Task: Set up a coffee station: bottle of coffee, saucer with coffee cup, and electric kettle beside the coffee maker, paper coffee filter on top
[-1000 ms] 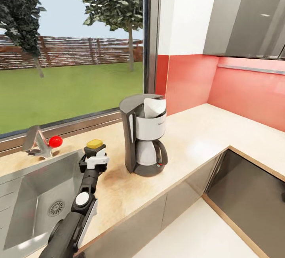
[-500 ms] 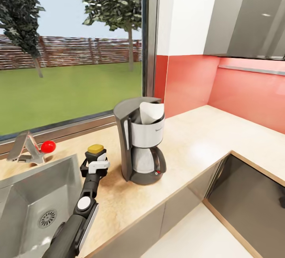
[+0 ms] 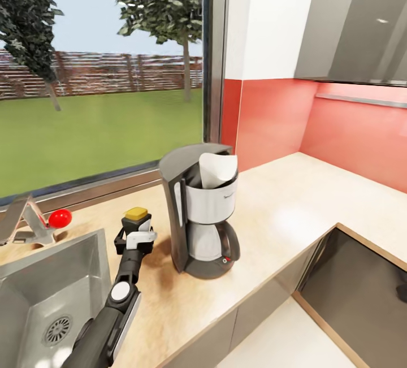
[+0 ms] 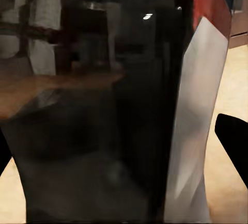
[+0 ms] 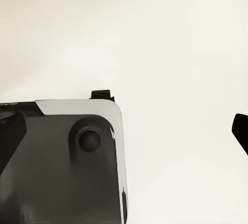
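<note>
Bottle of coffee (image 3: 136,216) in left pincer (image 3: 134,234), filter (image 3: 216,169) atop coffee maker (image 3: 199,212)

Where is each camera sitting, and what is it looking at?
Head view: up on the robot's head, looking down at the countertop, coffee maker and sink; the left arm reaches in, its left gripper around the bottle of coffee.
Left wrist view: by the left gripper, looking along its fingers at the dark bottle of coffee up close.
Right wrist view: on the right arm, facing pale floor and a dark part of the robot.
Shared: head and left wrist views both show the bottle.
</note>
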### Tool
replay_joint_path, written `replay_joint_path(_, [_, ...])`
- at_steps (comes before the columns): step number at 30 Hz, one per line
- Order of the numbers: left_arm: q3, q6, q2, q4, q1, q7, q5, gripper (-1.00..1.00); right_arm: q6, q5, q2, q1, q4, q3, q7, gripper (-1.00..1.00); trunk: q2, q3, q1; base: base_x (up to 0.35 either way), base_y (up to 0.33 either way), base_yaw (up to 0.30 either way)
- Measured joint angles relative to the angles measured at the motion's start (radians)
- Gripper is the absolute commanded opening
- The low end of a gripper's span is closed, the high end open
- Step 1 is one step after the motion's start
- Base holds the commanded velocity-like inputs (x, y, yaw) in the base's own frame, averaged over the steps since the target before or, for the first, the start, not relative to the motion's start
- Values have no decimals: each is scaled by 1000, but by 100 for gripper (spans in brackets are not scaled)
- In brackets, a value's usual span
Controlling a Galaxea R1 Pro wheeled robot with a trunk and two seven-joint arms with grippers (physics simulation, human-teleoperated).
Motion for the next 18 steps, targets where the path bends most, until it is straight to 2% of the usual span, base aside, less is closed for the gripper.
replay_joint_path(1, [-1,-9,0,29,0,0,-2,-100,0,0,0,0,0,0,0,100,0,0,0,164,0,0])
replay_joint_path(4, [-1,-96,0,129,-1,-1,-4,-100,0,0,0,0,0,0,0,100,0,0,0,64,0,0])
replay_joint_path(7, [0,-136,-1,164,-1,-1,-4,-100,0,0,0,0,0,0,0,100,0,0,0,13,0,0])
replay_joint_path(15, [1,-151,-14,174,-2,-1,0,-100,0,0,0,0,1,1,0,100,0,0,0,1,0,0])
replay_joint_path(18, [-21,-153,-16,174,-2,-1,1,-100,0,0,0,0,1,1,0,100,0,0,0,0,0,0])
